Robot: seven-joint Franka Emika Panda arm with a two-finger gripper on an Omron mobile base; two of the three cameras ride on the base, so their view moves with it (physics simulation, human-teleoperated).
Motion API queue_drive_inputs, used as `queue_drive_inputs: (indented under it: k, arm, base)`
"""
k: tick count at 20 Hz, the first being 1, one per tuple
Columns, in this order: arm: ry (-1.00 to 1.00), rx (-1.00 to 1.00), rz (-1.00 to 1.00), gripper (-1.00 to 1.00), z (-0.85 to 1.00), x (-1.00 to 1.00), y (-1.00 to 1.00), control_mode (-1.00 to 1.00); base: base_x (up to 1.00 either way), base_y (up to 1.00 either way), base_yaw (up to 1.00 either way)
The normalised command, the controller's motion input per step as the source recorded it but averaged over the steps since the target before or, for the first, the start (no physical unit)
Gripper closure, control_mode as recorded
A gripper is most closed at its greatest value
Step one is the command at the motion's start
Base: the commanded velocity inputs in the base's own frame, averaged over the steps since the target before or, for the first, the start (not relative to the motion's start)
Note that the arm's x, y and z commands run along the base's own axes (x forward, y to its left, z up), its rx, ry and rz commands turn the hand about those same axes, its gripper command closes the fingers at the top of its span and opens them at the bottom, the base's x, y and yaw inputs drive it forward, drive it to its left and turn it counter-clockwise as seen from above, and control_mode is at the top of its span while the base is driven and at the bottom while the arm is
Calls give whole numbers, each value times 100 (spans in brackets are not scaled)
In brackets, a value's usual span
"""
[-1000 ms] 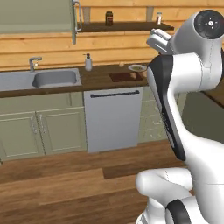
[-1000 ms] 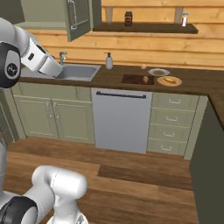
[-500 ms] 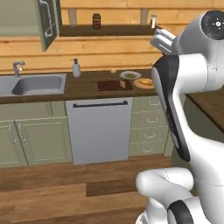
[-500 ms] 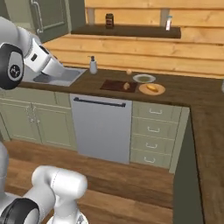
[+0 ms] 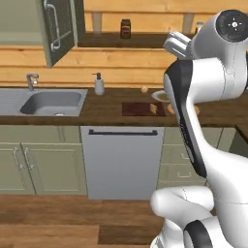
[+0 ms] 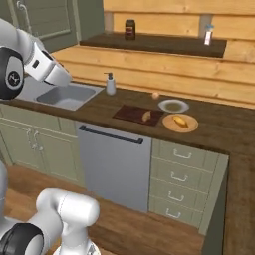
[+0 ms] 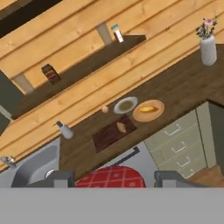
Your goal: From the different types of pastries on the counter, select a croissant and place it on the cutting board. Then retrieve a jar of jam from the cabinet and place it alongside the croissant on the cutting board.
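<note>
In the hand view my gripper (image 7: 109,179) is shut on the jam jar (image 7: 109,174), whose red checked lid shows between the two fingertips (image 7: 61,177). It hangs high above the floor, in front of the counter. The croissant (image 6: 146,116) (image 5: 154,108) (image 7: 121,127) lies on the right part of the dark cutting board (image 6: 130,113) (image 5: 134,109) (image 7: 105,137). The board sits on the counter above the dishwasher. In the right base view my hand (image 6: 56,74) is well to the left of the board, over the sink side.
Right of the board are a wooden plate (image 6: 189,127) with a pastry (image 6: 180,121) and a white bowl (image 6: 173,105). A soap dispenser (image 6: 110,83) and a sink (image 5: 51,101) stand left. The cabinet door (image 5: 60,29) hangs open. A dark jar (image 6: 130,29) is on the shelf.
Both base views have shifted as the base drove; the counter and cutting board now look nearer and more central. The arm keeps the same pose with the jar.
</note>
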Motion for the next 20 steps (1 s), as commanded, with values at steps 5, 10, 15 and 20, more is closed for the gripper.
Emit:
queue_drive_inputs:
  k: [5, 10, 15, 20]
  arm:
    - [0, 0, 0, 100, 0, 0, 0, 100]
    - [0, 0, 0, 100, 0, 0, 0, 100]
    - [0, 0, 0, 100, 0, 0, 0, 100]
    - [0, 0, 0, 100, 0, 0, 0, 100]
  base:
    - [27, -99, 13]
    - [27, -13, -26]
    - [68, 4, -36]
    - [65, 59, -20]
